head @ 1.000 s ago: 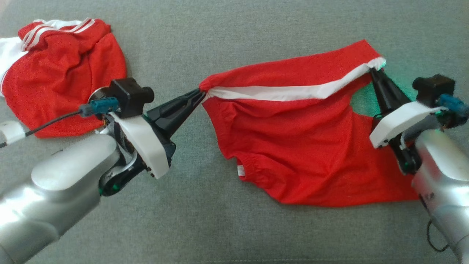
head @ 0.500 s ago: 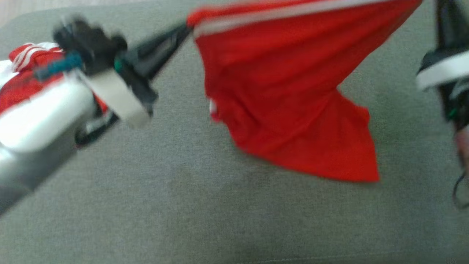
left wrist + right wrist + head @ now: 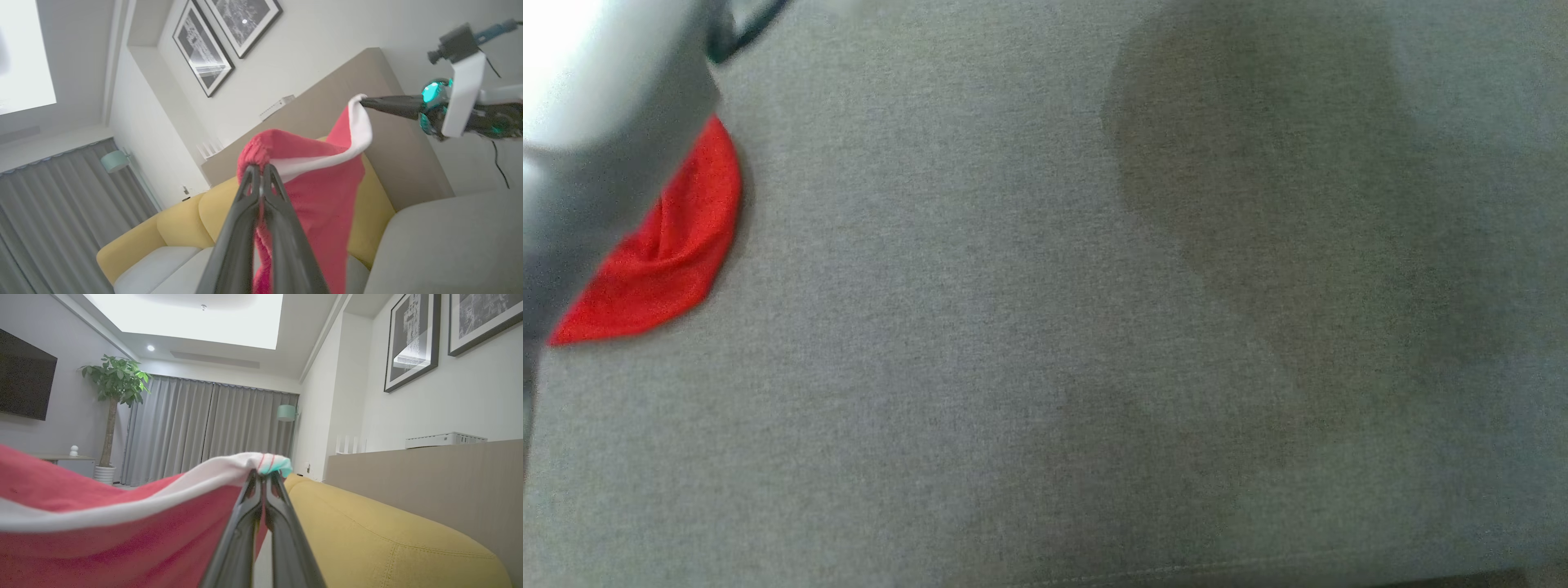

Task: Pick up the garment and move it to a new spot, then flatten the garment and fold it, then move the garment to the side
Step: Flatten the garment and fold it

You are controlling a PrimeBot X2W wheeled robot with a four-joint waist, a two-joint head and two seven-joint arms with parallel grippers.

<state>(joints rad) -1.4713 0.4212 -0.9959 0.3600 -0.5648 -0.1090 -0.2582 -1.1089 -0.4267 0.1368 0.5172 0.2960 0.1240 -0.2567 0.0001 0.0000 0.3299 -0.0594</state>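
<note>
The red garment with a white stripe hangs in the air, stretched between my two grippers. In the left wrist view my left gripper is shut on a bunched red corner of it. My right gripper pinches the white-striped end up at the right. The right wrist view shows the right gripper shut on that white end, with the garment sagging away to the left. In the head view my pale left forearm crosses the top left, and a dark shadow lies on the grey surface.
A second red cloth lies on the grey surface at the left, partly under my forearm. A yellow sofa back and a brown panel stand beyond the grippers. Grey cushions lie below the hanging garment.
Both grippers have lifted the garment off the grey surface and up out of the head view's top. That view has shifted too, and the left forearm now sits at its top left.
</note>
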